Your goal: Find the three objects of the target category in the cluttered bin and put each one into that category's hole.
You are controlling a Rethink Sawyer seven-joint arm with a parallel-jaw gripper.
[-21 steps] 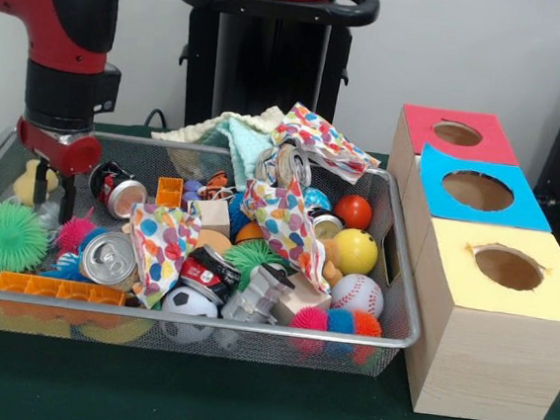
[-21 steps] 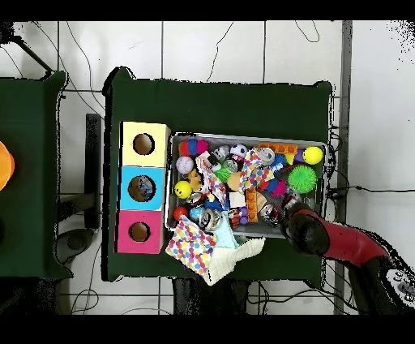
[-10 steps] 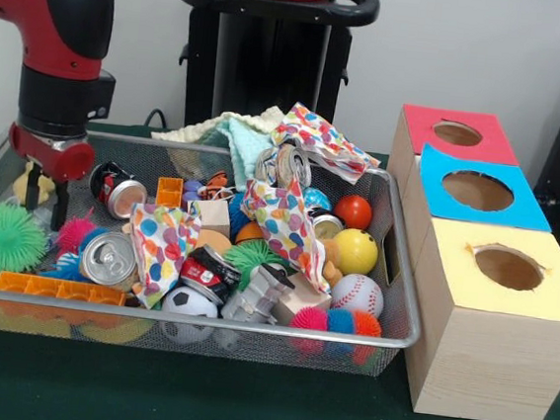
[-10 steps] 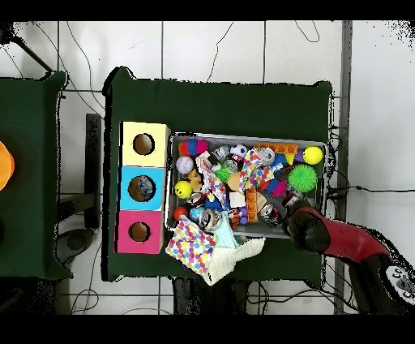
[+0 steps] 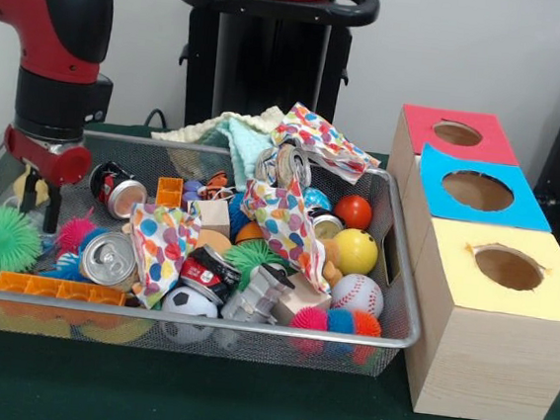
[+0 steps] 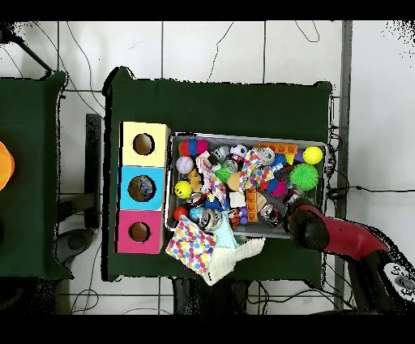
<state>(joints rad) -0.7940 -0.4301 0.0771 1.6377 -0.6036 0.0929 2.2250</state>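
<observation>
Hanging over the far end of the bin point(image 5: 392, 280) from the boxes, the gripper point(image 5: 38, 209) has its two dark fingers point(image 5: 52, 216) spread apart with nothing between them. Its tips sit low among the toys, just beside a green spiky ball point(image 5: 1, 239), a pink spiky ball point(image 5: 75, 233) and a yellow duck point(image 5: 32, 184) against the mesh wall.

Which category is wanted cannot be read from the scene, so the target is a guess. Candidates lie all through the heap: cans such as the silver can point(image 5: 108, 258) near the gripper, balls such as the baseball point(image 5: 357, 295) at the box end, and wooden blocks half buried mid-bin.

Several things could go wrong. With toys packed this tightly, the fingers may close on two at once, or on a spiky ball's soft bristles, which would slip free on the lift. A descent close to the wall may catch a fingertip on the wire mesh and jolt the whole bin. The spotted cloth point(image 5: 160, 248) drapes over neighbouring items, so a pull nearby could drag it along and bury other targets.

The three holes in the red box point(image 5: 485, 145), blue box point(image 5: 529, 204) and yellow box point(image 5: 550, 296) sit well apart from the gripper, across the whole bin. A weak grasp risks a drop on the way, and a round item released off-centre could roll off a box top.
</observation>
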